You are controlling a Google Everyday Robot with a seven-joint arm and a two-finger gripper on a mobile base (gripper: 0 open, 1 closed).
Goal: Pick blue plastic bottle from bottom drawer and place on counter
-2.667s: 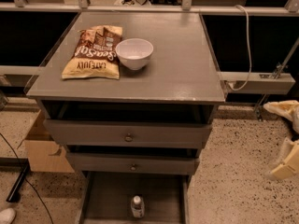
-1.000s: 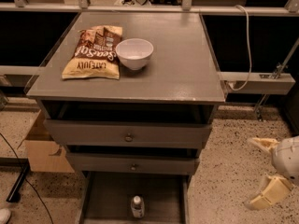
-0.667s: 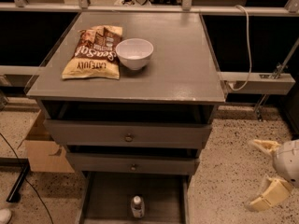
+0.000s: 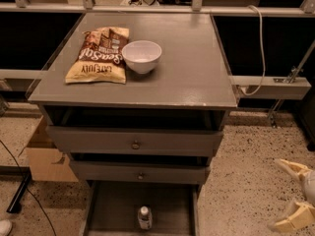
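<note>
**Open jaws low at the right, bottle in the bottom drawer**

The gripper (image 4: 273, 194) sits at the lower right edge of the view, over the speckled floor (image 4: 246, 166) and well apart from the cabinet. Its jaws are spread wide, one cream finger above the other, with nothing between them.

To its left, the bottom drawer (image 4: 110, 205) is pulled out, dark grey inside. The bottle (image 4: 144, 217) stands upright in it, near the front and roughly in the middle, with its white cap on top. It touches neither side wall.

Above the bottom drawer are two more drawers, the middle drawer (image 4: 103, 171) and the top drawer (image 4: 88, 140). Each has a small round knob and each is pulled out a little.

The grey surface (image 4: 192, 68) on top of the cabinet carries a white bowl (image 4: 141, 56) and a bag of chips (image 4: 100, 55) lying flat. The bowl is just to the right of the bag, touching its edge. The right half of the surface is bare.

A cardboard box (image 4: 44, 156) sits on the floor to the left of the cabinet. A white cable (image 4: 260, 48) hangs down to the right of the cabinet.
</note>
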